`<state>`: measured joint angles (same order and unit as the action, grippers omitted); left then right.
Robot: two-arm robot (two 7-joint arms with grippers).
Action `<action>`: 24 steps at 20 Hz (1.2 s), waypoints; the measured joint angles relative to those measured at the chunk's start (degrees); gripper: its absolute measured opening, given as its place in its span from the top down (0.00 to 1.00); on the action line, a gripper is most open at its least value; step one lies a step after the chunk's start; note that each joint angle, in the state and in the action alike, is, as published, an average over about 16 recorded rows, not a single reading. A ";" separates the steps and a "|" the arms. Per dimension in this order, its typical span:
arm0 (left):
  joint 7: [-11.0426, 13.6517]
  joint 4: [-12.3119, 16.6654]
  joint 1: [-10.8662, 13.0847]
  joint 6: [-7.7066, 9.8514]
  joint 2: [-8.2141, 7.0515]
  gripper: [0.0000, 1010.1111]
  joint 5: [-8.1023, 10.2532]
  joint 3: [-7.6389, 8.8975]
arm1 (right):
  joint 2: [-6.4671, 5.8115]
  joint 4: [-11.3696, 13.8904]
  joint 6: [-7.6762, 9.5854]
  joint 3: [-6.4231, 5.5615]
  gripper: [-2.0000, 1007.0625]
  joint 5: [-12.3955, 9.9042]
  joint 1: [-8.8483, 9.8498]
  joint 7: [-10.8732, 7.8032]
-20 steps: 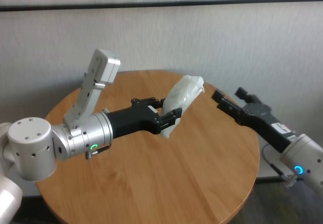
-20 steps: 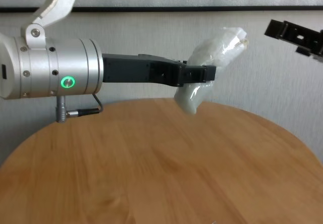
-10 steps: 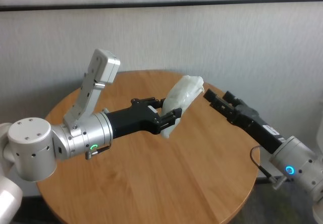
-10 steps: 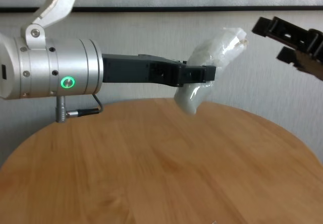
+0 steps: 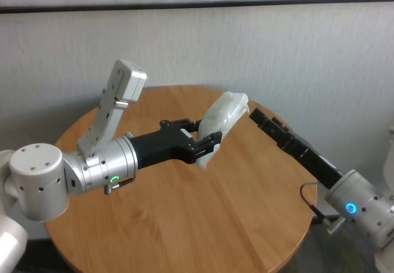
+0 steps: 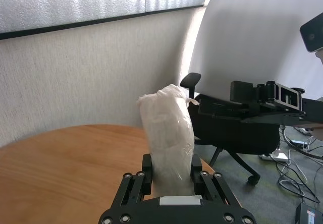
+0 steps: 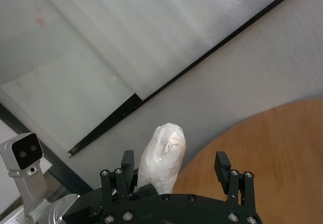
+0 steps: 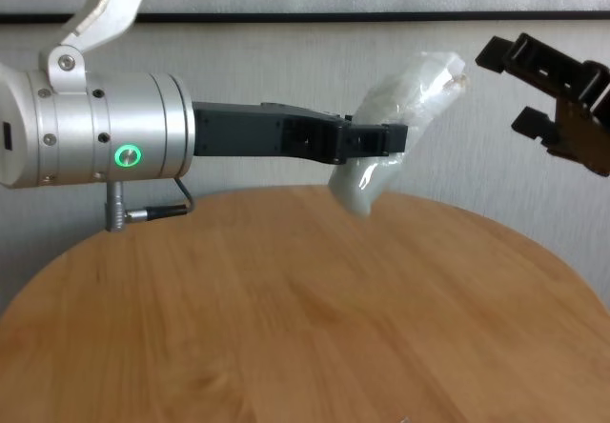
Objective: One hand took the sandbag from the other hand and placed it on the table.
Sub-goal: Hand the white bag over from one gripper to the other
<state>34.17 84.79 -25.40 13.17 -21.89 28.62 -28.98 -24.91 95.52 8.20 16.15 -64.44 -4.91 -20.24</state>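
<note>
A: Left gripper (image 5: 206, 144) first. Where does it sit?

B: It reaches out from the green-lit arm, held above the table (image 5: 184, 224), roughly over the middle of the far half. Its fingers (image 8: 381, 139) are pinched on the sandbag (image 5: 220, 125) at the pouch's lower part.

A: The sandbag itself?

B: White, crinkled, lumpy. It is in the air, clear of the tabletop, tilted so its upper end leans up and toward the robot's right. A short stub pokes out below the fingers; most of the pouch stands above them. The left wrist view shows it upright between the two black fingers, clamped from both sides (image 6: 169, 133).

A: Right gripper?

B: The right gripper (image 5: 255, 115) comes in from the blue-lit arm, low at the right, the long black body slanting up toward the pouch's top end. In the head view its tip is just beside the pouch's upper end; contact cannot be judged there. In the chest view the tip is near the pouch but apart from it (image 8: 529, 85).

A: Its fingers?

B: Spread. The right wrist view shows the two fingertips (image 7: 126, 163) well apart, the pouch's top end (image 7: 161, 158) rising beyond them, close to one finger and away from the other.

A: Anything else in view?

B: A black office chair (image 6: 237, 133) shows behind the table in the left wrist view.
</note>
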 joint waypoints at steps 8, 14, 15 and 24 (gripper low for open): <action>0.00 0.00 0.00 0.00 0.00 0.53 0.00 0.00 | 0.69 -2.08 0.74 1.22 0.01 -2.92 -1.69 -0.28; 0.00 0.00 0.00 0.00 0.00 0.53 0.00 0.00 | 1.28 -3.93 1.20 2.65 0.01 -4.32 -3.56 -0.77; 0.00 0.00 0.00 0.00 0.00 0.53 0.00 0.00 | 1.39 -4.27 1.27 2.90 0.01 -4.53 -3.87 -0.84; 0.00 0.00 0.00 0.00 0.00 0.53 0.00 0.00 | 2.36 -7.87 1.91 5.35 0.01 -5.97 -7.03 -1.51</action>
<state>34.16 84.79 -25.40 13.17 -21.89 28.62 -28.98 -22.55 87.65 10.11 21.50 -70.41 -11.94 -21.75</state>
